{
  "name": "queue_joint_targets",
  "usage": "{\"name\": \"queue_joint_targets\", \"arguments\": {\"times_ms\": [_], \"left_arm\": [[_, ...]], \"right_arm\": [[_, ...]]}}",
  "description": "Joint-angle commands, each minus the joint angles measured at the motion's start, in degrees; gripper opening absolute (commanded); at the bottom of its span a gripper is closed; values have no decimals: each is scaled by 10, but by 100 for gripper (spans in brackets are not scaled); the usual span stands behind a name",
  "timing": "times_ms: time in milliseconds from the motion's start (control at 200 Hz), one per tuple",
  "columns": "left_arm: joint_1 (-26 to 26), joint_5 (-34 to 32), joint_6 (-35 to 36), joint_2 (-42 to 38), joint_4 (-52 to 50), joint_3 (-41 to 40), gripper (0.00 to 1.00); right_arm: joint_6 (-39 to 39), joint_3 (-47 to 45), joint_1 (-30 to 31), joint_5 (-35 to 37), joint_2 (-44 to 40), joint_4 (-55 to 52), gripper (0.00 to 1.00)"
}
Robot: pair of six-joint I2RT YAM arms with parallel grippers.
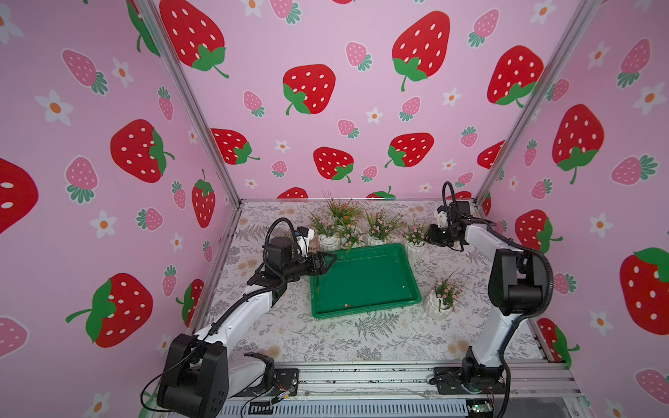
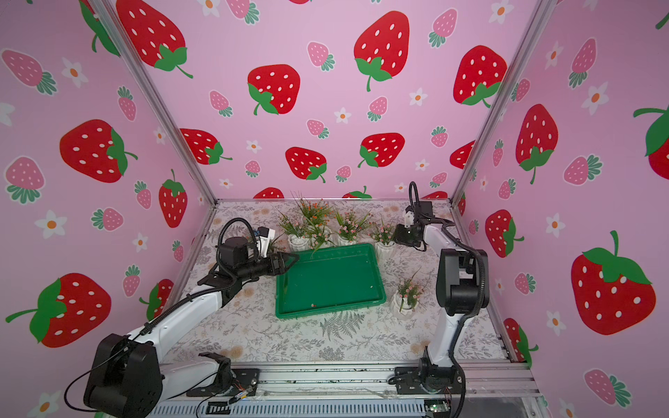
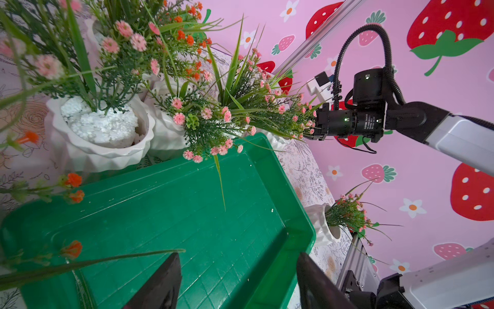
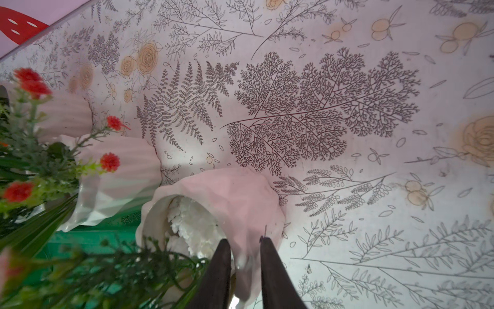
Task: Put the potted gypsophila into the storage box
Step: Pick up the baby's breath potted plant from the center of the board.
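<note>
The storage box (image 1: 362, 312) (image 2: 327, 312) is a shallow green tray in the middle of the table, with nothing in it. Behind it stands a row of white pots with small pink and orange flowers. My right gripper (image 1: 427, 239) (image 4: 244, 240) is at the row's right end. It is closing on the rim of that potted gypsophila (image 1: 415, 250) (image 4: 235, 198), one finger inside the pot and one outside. My left gripper (image 1: 327, 262) (image 3: 238, 281) hangs open over the box's far left corner, holding nothing.
Three more flower pots (image 1: 328, 241) (image 1: 349, 237) (image 1: 376, 239) crowd the box's far edge, their stems leaning over it. Another pot (image 1: 440, 304) stands alone to the right of the box, near the right arm's base. Pink walls close in the table at the back and sides.
</note>
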Motion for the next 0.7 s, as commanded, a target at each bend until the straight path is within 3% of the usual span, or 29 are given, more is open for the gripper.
{"name": "queue_joint_targets", "arguments": {"times_ms": [0, 695], "left_arm": [[-4, -1, 10, -4, -9, 23, 70], [-4, -16, 1, -23, 0, 10, 70]], "right_arm": [[-19, 15, 7, 11, 12, -30, 21], [-32, -10, 18, 55, -36, -40, 0]]}}
